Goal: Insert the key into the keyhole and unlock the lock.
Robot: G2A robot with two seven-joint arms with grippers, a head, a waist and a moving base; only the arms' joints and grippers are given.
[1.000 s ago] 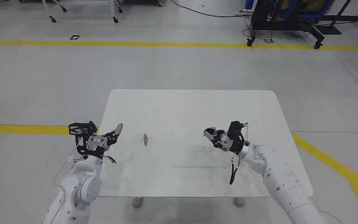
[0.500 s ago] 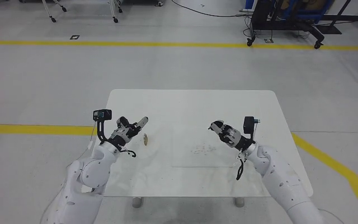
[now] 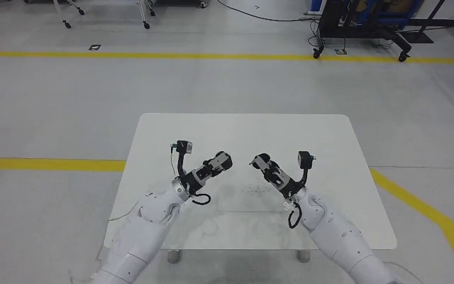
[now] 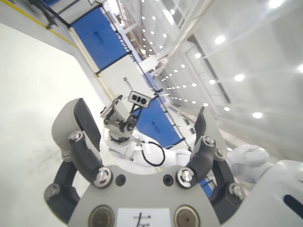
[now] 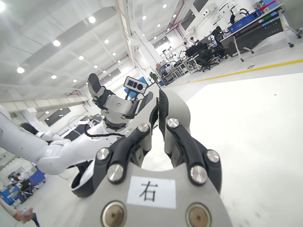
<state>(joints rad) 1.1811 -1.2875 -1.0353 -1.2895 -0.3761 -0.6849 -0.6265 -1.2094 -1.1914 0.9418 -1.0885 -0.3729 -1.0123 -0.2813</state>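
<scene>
Two arms that sat well apart a second ago now meet over the middle of the table: the left arm (image 3: 167, 206) has swung in from the left edge and the right arm (image 3: 319, 216), already near the middle, has risen and turned, so their wrists face each other, tips near but apart. The left arm's jaws stand wide with nothing between the pads, and through the gap we see the other wrist and its camera. The right arm's jaws are pressed almost together. We see something small and thin sticking out past the fingertips, seemingly pinched between the pads. In the earlier top views a small brass-coloured piece lay on the table just ahead of the left arm. That arm's forearm now crosses above that spot, so we cannot tell whether the piece lies there. We also cannot tell whether it is the key or the lock. We judge that the insertion has not begun, since both jaws have been lifted off the table and turned to face each other while the left ones are bare. We think the left arm would need to come back down for the piece before key and keyhole can be lined up.
</scene>
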